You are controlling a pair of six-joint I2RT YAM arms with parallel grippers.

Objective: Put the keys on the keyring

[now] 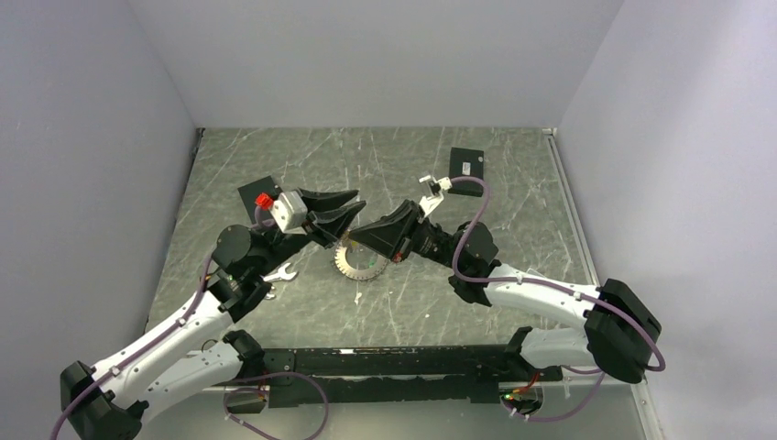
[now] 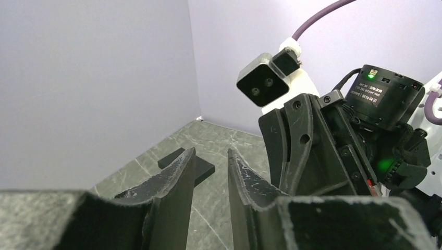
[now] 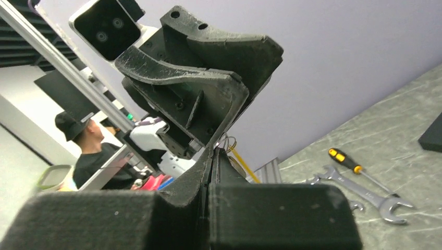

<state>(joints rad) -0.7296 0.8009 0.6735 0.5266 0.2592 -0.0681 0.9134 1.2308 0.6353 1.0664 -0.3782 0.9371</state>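
Note:
The keyring [image 1: 359,263], a silver loop fringed with several small keys, hangs at the tip of my right gripper [image 1: 354,241], high above the table. In the right wrist view that gripper [image 3: 215,151] is shut, and thin wire loops of the keyring [image 3: 227,139] stick out of its tip beside a thin yellow piece. My left gripper [image 1: 359,200] is open and empty, level just up-left of the ring. Its fingers [image 2: 182,166] stand apart in the left wrist view. A small pale key [image 1: 358,297] lies loose on the table below the ring.
A silver wrench [image 1: 279,273] lies by the left arm. In the right wrist view it [image 3: 359,190] lies next to an orange-handled screwdriver [image 3: 345,160]. Black blocks sit at the back right [image 1: 468,163] and back left [image 1: 259,191]. Walls close in the table.

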